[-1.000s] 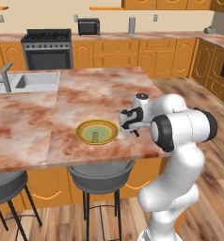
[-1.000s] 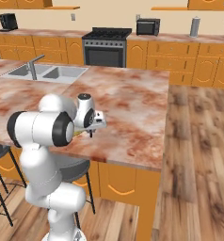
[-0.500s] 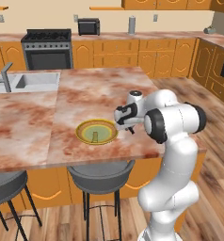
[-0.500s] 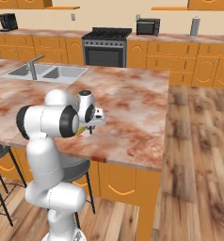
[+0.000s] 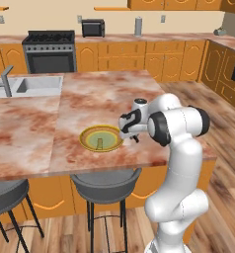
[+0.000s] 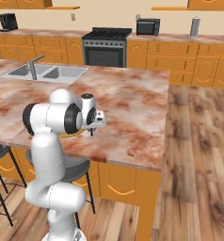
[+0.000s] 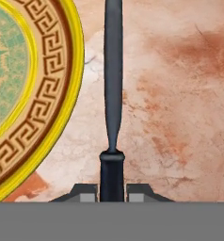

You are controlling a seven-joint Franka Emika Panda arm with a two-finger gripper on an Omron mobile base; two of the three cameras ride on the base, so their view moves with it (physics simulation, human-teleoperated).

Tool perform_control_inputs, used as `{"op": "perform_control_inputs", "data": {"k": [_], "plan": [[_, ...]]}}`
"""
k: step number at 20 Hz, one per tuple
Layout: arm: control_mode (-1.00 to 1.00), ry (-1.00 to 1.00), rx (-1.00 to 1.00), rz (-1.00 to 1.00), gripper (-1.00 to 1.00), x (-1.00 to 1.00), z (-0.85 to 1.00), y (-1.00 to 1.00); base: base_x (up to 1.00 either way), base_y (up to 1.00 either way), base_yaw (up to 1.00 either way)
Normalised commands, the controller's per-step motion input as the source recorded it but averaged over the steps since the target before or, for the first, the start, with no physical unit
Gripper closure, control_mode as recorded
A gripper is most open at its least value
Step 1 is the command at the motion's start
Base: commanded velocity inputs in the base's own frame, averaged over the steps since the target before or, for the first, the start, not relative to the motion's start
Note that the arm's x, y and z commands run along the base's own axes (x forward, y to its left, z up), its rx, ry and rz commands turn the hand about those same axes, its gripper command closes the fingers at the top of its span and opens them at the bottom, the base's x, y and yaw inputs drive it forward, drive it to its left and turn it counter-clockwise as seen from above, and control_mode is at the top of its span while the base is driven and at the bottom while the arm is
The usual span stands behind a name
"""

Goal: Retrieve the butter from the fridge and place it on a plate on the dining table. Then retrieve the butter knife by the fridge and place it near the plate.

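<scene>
Beside the plate – butter knife, tip cut off

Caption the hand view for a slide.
Gripper shut on the butter knife, held over the dining table beside the plate.

On the counter the plate sits near the front edge, the butter on it. My hand hangs just right of the plate, the butter knife in it beside the rim. A sink lies far left.
</scene>
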Motion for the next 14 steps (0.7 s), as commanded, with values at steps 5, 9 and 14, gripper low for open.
{"op": "perform_control_inputs", "data": {"k": [5,9,14], "plan": [[-1.00,0.00,0.03,0.00,1.00,0.01,-0.09,0.00,0.00,0.00,0.00],[-1.00,0.00,0.00,0.00,-1.00,0.01,-0.01,0.00,0.00,0.00,0.00],[-1.00,0.00,0.00,0.00,-1.00,0.00,0.00,0.04,0.00,0.00,0.00]]}}
